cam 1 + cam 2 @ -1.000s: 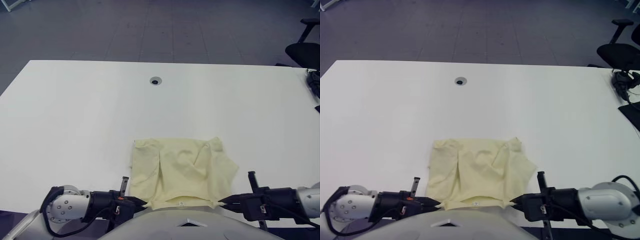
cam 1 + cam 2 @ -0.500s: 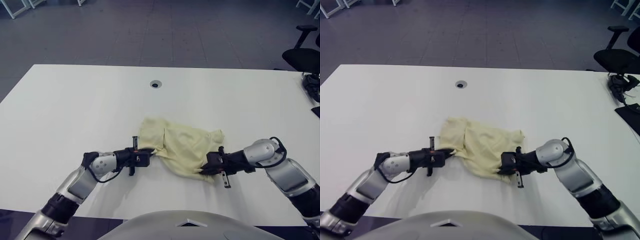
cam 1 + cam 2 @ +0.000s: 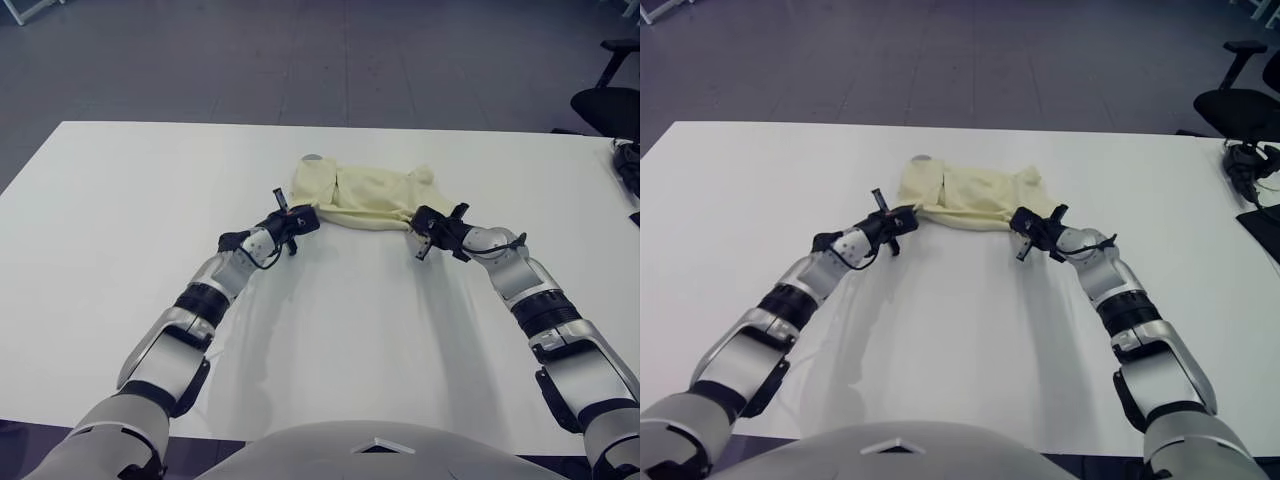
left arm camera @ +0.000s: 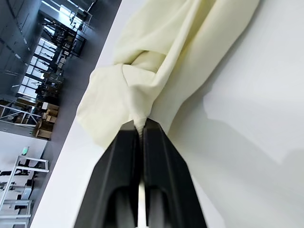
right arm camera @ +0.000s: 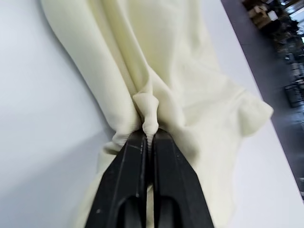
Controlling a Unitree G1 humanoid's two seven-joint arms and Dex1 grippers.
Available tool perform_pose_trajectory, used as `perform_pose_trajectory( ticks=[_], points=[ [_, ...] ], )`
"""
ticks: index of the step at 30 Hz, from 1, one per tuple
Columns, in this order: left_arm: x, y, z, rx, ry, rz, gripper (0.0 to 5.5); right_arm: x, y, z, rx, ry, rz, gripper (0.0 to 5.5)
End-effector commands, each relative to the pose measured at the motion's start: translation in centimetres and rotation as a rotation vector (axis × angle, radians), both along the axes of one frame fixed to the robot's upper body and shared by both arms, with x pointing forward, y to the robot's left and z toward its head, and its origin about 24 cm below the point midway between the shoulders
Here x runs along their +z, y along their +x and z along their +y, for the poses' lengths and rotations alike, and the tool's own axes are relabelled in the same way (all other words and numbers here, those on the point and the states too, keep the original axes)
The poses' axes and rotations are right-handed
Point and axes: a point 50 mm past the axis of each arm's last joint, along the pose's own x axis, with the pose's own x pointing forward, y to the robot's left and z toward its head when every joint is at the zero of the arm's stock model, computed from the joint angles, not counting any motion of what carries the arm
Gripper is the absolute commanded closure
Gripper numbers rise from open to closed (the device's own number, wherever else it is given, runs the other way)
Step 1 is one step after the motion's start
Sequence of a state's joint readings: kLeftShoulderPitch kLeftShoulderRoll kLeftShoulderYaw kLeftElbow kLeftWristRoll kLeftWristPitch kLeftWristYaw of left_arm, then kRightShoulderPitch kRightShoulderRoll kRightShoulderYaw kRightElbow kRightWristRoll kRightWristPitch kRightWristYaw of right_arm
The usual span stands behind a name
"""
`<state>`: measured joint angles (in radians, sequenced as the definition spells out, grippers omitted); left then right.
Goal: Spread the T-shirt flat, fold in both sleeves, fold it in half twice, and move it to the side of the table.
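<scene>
The pale yellow T-shirt (image 3: 365,195) lies folded and rumpled on the far middle of the white table (image 3: 120,220), partly covering the cable hole. My left gripper (image 3: 306,216) is shut on the shirt's near left corner, and the cloth (image 4: 142,76) bunches up just past its fingertips (image 4: 124,142). My right gripper (image 3: 420,219) is shut on the near right corner, with a pinch of fabric (image 5: 152,109) caught between its black fingers (image 5: 130,161). Both arms stretch far forward over the table.
A black office chair (image 3: 1240,100) stands beyond the table's far right corner. Dark cables and gear (image 3: 1252,165) lie at the table's right edge. The near half of the table is bare white surface.
Both grippers have carried the shirt from the near edge to the far middle of the table, arms now stretched out. The shirt has been doubled over into a narrower band. The head camera shifted.
</scene>
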<state>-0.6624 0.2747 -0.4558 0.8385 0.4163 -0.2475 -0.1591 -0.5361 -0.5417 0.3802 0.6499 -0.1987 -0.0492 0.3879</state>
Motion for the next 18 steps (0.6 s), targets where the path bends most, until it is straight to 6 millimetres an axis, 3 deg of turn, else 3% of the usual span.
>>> perform_pose_trajectory(
  ticks=[1, 6, 10, 14, 16, 18],
  points=[
    [-0.5, 1.0, 0.7, 0.098, -0.048, 0.008, 5.5, 3.2, 1.4, -0.5, -0.023, 0.036, -0.214, 5.49],
    [3.4, 2.1, 0.9, -0.06, -0.127, -0.053, 5.5, 9.8, 0.2, -2.1, 0.087, -0.021, -0.39, 5.49],
    [7.9, 1.2, 5.0, -0.222, 0.005, -0.114, 5.5, 15.8, -2.9, -3.1, 0.258, -0.215, -0.454, 5.49],
    [10.3, -3.2, 9.7, -0.394, 0.242, -0.041, 5.5, 19.4, -7.3, -4.4, 0.357, -0.418, -0.384, 5.49],
    [10.9, -7.0, 11.5, -0.51, 0.325, 0.073, 5.5, 18.9, -9.9, -4.3, 0.443, -0.473, -0.261, 5.49],
    [10.7, -11.5, 12.3, -0.628, 0.357, 0.248, 5.5, 16.6, -13.3, -3.3, 0.561, -0.471, -0.075, 5.49]
  ],
)
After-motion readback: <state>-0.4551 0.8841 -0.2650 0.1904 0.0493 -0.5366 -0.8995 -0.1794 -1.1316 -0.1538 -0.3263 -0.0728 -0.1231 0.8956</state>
